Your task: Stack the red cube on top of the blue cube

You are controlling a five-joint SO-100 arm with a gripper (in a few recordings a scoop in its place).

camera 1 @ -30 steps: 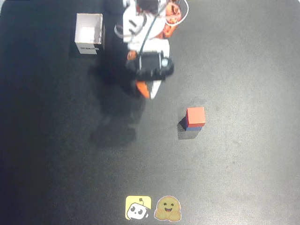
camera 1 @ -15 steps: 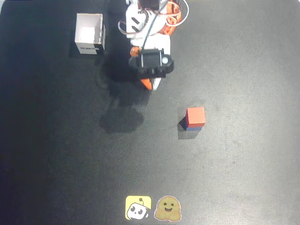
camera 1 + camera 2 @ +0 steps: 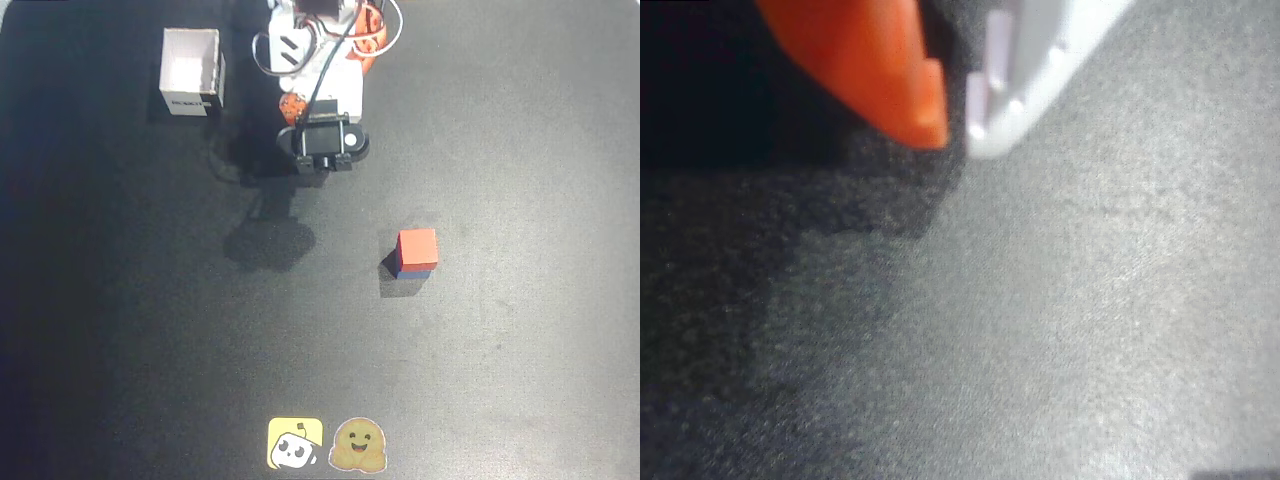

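red cube (image 3: 417, 245) atop blue cube (image 3: 415, 272), claw (image 3: 957, 128) closed, well apart

overhead: straight down, far | wrist: close, angled down past pincer (image 3: 955, 125) | shared: dark table (image 3: 520, 350)

Red cube (image 3: 417, 245): small, matte red-orange, plain faces; sits squarely on the blue cube, edges nearly flush; untilted.
Blue cube (image 3: 414, 272): small, bright blue; only a thin strip along its lower edge shows beneath the red cube; rests on the surface (image 3: 520, 330).
Position relative to tool (image 3: 322, 172): stack stands well apart, lower right in the overhead view; no contact.
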